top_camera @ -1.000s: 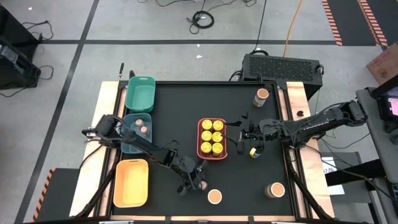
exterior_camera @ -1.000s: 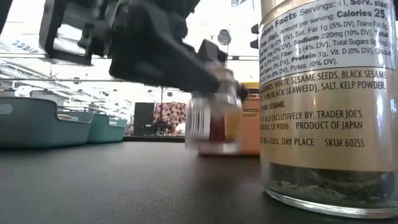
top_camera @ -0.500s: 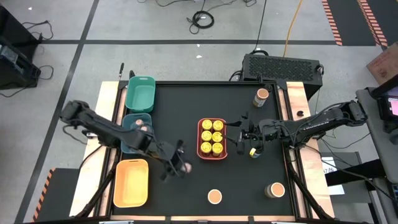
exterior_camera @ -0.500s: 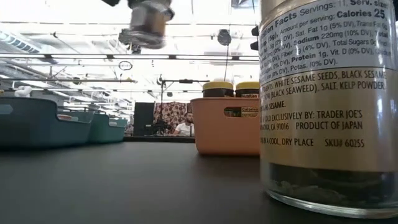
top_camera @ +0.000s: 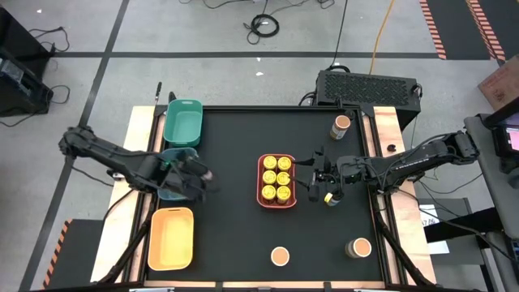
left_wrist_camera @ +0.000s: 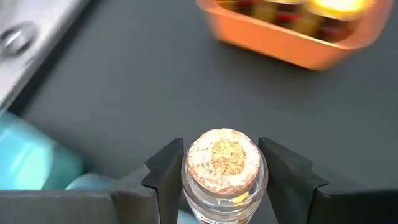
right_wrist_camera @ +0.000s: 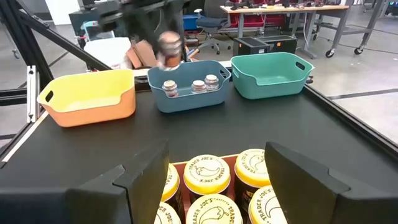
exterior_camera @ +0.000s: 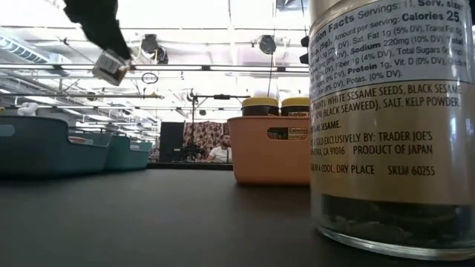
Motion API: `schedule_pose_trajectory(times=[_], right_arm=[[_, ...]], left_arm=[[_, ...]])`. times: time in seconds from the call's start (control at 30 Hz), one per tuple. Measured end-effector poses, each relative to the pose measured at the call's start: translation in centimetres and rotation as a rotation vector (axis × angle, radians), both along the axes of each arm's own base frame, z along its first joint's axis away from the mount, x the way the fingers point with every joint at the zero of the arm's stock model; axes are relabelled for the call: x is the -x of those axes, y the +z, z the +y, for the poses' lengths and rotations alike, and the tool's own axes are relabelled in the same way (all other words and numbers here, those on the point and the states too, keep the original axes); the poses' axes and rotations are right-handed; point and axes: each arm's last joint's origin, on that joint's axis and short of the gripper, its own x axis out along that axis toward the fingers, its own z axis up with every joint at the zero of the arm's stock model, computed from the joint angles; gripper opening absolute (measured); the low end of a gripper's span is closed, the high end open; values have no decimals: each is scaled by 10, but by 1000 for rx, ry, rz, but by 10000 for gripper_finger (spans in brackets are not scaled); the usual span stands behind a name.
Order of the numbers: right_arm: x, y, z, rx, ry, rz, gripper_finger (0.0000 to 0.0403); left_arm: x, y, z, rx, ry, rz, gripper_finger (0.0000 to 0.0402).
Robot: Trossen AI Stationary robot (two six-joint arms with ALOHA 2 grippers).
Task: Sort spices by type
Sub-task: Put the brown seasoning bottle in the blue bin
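Near edge jars: two tan-lidded jars stand on the black table (top_camera: 235,235) close to its near edge, one (top_camera: 280,256) around the middle, the other (top_camera: 358,247) towards the right corner.
Yellow tray: one yellow tray (top_camera: 171,238) sits at the near left corner; no jars show in it.
Coral tray: one coral tray (top_camera: 276,203) stands at the table's centre, holding six yellow-lidded jars (top_camera: 276,179) in two rows of three.
Right gripper: the right gripper (top_camera: 318,186) hangs just right of the coral tray, fingers spread apart with nothing between them; one yellow-lidded jar (top_camera: 330,197) lies beside it on the table.
Left gripper: the left gripper (left_wrist_camera: 217,171) is raised over the inner edge of the teal-blue tray at the left edge, its fingers clamped on one small jar (left_wrist_camera: 222,163) with a pinkish-brown lid.
Teal-blue tray: one teal-blue tray (right_wrist_camera: 186,98) along the left edge, between the yellow and green trays; the right wrist view shows three small pinkish-lidded jars (right_wrist_camera: 191,85) standing inside.
Green tray: one green tray (top_camera: 183,122) at the far left corner; it is empty.
Far jar: one tan-lidded jar (top_camera: 341,125) stands near the far right corner.
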Motion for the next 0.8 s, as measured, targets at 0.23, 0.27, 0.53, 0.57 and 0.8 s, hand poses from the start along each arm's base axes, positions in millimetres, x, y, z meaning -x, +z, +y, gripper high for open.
schedule_pose_trajectory(times=[0.23,0.27,0.53,0.57,0.8], right_arm=[[0,-1,0,-4,-1,8,258],[0,-1,0,-5,-1,8,258],[0,-1,1,-69,-14,-3,258],[0,-1,2,-69,-10,-2,258],[1,-1,12,-70,35,-6,258]], left_arm=[[40,1,18,0,485,9,183],[44,1,20,1,539,19,183],[56,-19,20,22,710,53,183],[57,-25,21,21,726,70,183],[68,-57,25,-13,825,110,183]])
